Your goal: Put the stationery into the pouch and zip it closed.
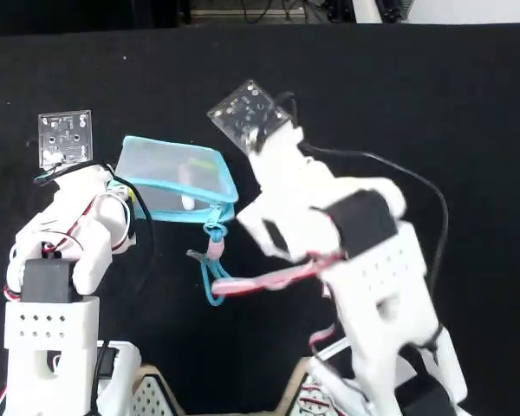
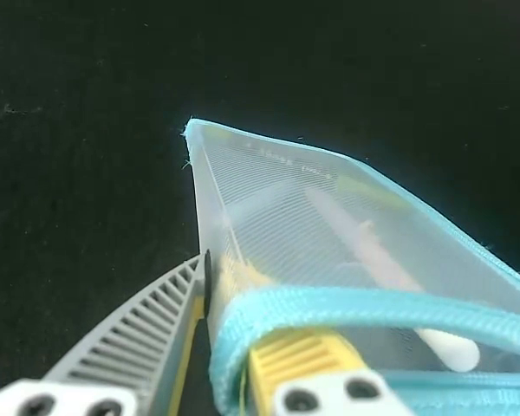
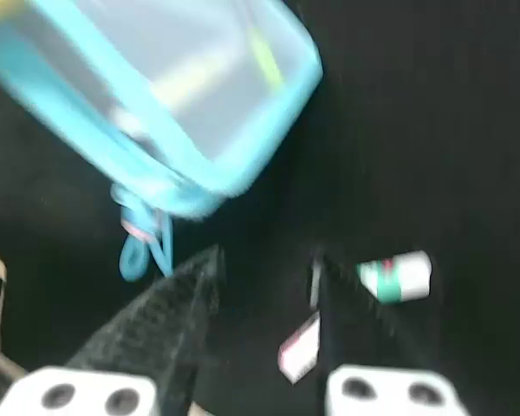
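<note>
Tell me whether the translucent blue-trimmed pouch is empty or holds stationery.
Holds something: a white pen-like stick shows through the wall of the translucent blue-trimmed pouch.

High camera looks down over the table (image 1: 468, 104); wrist cameras closely face the pouch (image 2: 329, 225).

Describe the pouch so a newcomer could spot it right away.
On the black table, look at the left gripper, which clamps one edge of it. The pouch is the flat, see-through bag with turquoise trim and a blue cord at one corner; its neighbours are opaque white arms.
</note>
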